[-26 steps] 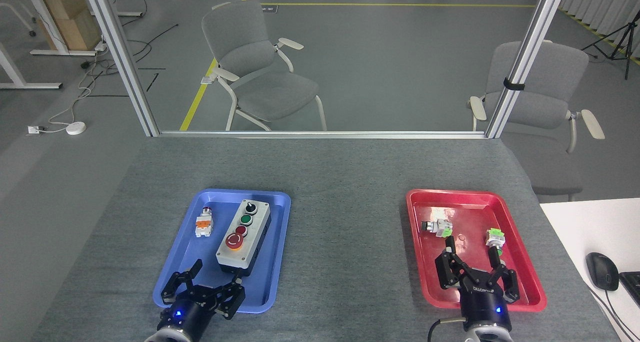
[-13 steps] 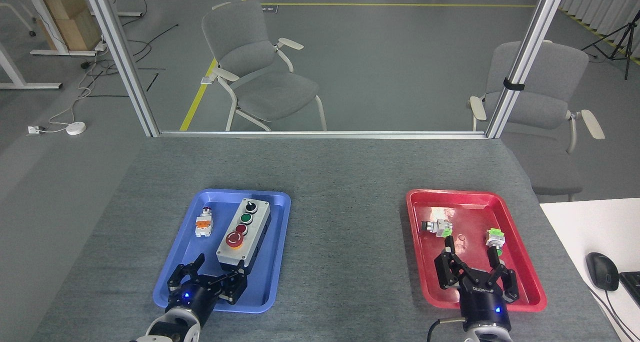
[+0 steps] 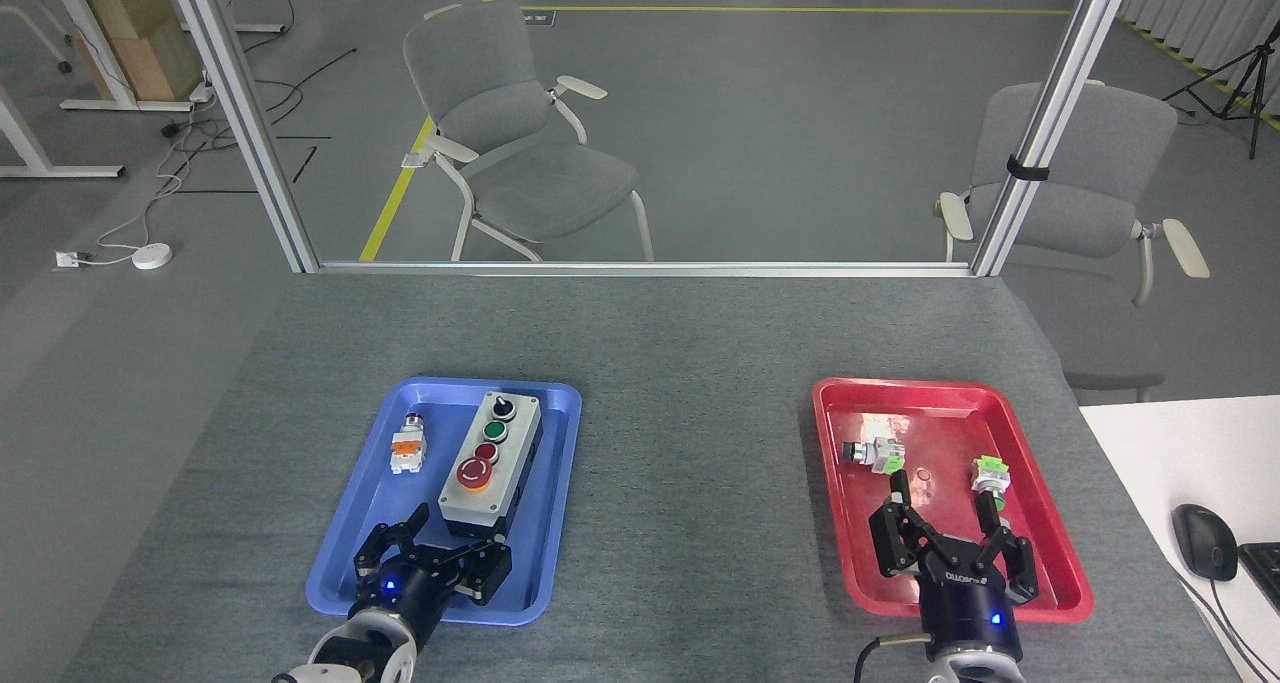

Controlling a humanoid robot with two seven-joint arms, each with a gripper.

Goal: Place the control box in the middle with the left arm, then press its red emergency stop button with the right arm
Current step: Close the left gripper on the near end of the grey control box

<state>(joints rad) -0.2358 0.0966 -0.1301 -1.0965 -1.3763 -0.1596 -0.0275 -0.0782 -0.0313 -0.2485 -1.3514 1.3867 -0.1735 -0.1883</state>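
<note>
The control box point(image 3: 490, 459) lies in the blue tray point(image 3: 350, 553), so I hold my left tool point(image 3: 456, 535) spread open and empty at its near end, lined up to grip. My right tool point(image 3: 948, 521) waits open and empty over the red tray point(image 3: 1040, 463), leaving the bare desk point(image 3: 690, 503) between the trays free for the box.

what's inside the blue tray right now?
The blue tray holds the control box and, to its left, a small white-and-orange switch part. The left pincer, open, hangs over the near end and hides the floor beneath it.
</note>
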